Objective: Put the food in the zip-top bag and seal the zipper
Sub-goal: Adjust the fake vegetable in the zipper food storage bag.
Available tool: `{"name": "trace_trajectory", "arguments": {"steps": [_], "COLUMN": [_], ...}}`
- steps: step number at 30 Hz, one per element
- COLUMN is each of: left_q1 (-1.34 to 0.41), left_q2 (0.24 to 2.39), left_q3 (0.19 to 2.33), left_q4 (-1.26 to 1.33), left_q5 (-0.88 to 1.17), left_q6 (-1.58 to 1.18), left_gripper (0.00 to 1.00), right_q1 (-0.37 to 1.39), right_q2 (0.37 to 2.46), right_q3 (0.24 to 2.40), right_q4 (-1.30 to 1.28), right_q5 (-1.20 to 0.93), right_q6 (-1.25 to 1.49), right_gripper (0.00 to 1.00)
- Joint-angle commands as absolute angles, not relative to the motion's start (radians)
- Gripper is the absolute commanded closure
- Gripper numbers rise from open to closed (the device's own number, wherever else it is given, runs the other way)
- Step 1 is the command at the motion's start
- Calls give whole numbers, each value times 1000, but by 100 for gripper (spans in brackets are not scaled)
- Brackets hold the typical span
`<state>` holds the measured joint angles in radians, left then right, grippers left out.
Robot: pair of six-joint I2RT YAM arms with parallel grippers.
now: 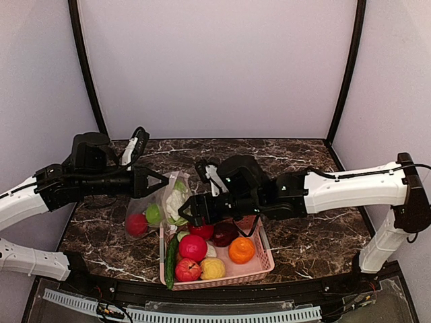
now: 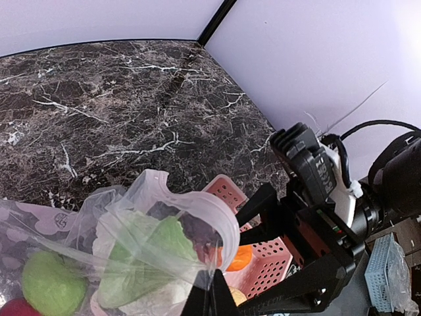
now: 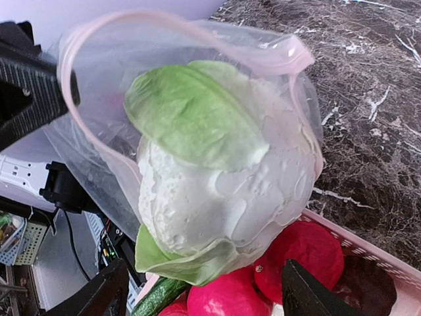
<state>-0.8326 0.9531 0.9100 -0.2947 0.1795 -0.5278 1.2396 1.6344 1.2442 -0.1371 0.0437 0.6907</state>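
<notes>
Right wrist view: right hand [image 3: 204, 280] stands wide, cabbage [image 3: 223, 178] just ahead, half inside the zip-top bag [image 3: 99, 92].

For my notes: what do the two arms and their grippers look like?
Both have white tubular links, seen on the left arm and right arm, joined by black joint housings. The left gripper and right gripper are black with angular, open-framed fingers. A thin black cable runs along the right arm; another loops above the left wrist. No markings are legible.
</notes>
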Motion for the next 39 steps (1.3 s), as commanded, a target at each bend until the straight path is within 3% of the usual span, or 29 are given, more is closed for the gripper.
{"name": "trace_trajectory", "arguments": {"steps": [1,7,14,19,29,39], "left_q1": [-825,-825,-825,-825,-825,-825], "left_q2": [921,934,959,963,1001,999], "left_q3": [930,925,935,932,939,949], "left_q4": [-300,-284,-265,-271,-241,-202], "left_q5": [198,261,375,394,429,433], "left_q6": [-518,-502,-482,-474,-468,-486], "left_gripper": [99,99,99,99,99,99], "right_q1": [1266,1260,1219,1201,1195,1194], "right_q2": [1659,1709,1780,1775,1765,1753], "right_q3": [1218,1250,1331,1355,1298,1244], "right_q4": [-78,-22,-4,52,225,382], "right_q5": [26,43,57,60,-98,-321], "right_q6": [704,666,618,582,553,492], "right_gripper": [25,35,58,67,74,73]}}
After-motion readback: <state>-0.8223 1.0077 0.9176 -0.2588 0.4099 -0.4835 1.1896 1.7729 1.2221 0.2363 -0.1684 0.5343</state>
